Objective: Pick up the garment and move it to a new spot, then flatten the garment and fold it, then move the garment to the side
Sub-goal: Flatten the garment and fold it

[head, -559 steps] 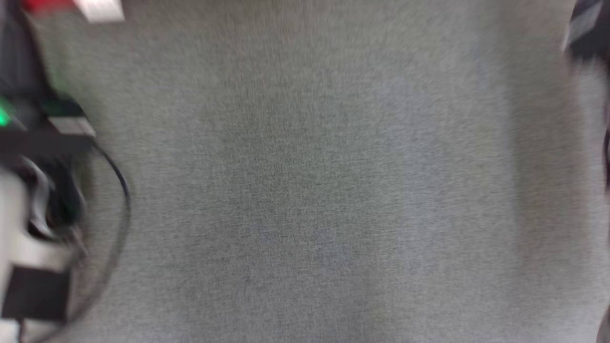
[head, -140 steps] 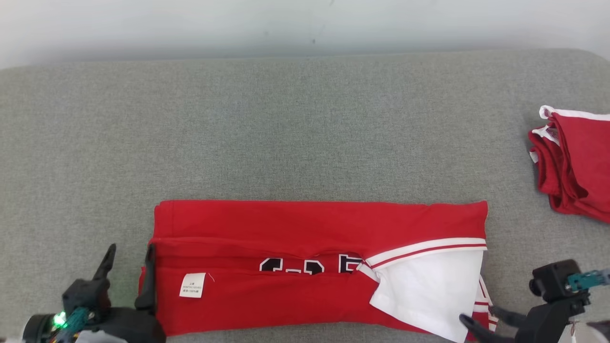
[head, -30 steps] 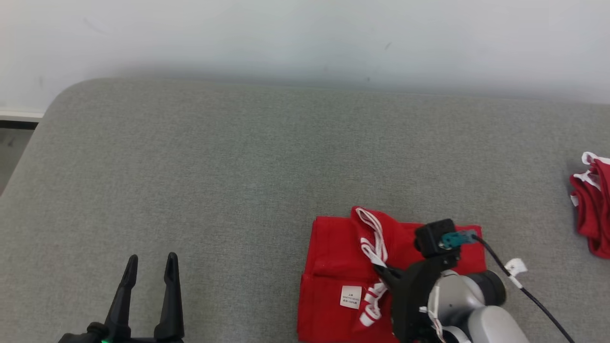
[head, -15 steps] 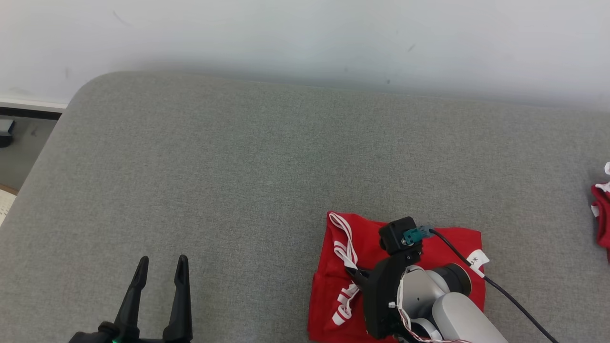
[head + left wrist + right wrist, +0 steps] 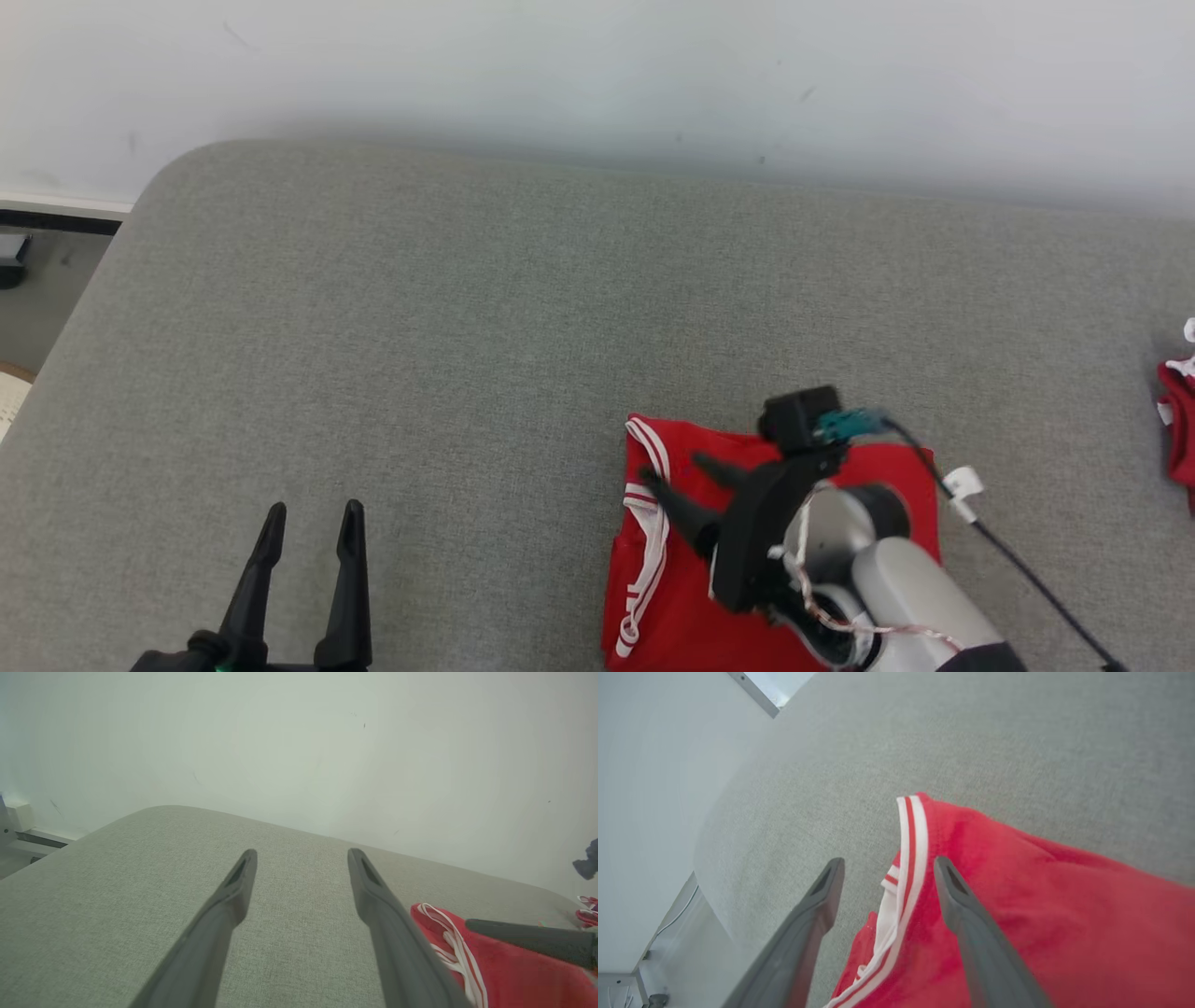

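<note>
The red garment (image 5: pixel 677 607) with white-striped trim lies folded into a compact rectangle on the grey cushion (image 5: pixel 467 327), at the lower right of the head view. My right gripper (image 5: pixel 674 469) hovers just over its left edge, open, nothing between its fingers. In the right wrist view the striped trim of the garment (image 5: pixel 1041 905) lies below the gap of the open right gripper (image 5: pixel 888 861). My left gripper (image 5: pixel 314 511) stands open over bare cushion at the lower left, well apart from the cloth. The left wrist view shows the left gripper (image 5: pixel 301 854) open, with the garment (image 5: pixel 514 980) to its right.
A second heap of red cloth (image 5: pixel 1178 420) lies at the far right edge of the cushion. A white wall (image 5: pixel 597 65) runs along the back. The cushion's rounded left corner drops to the floor (image 5: pixel 28 280). A cable (image 5: pixel 1027 569) trails from my right wrist.
My right gripper has opened and let go of the garment's striped edge, which now lies flat at the left of the fold. The head camera shifted earlier. The left gripper stays open.
</note>
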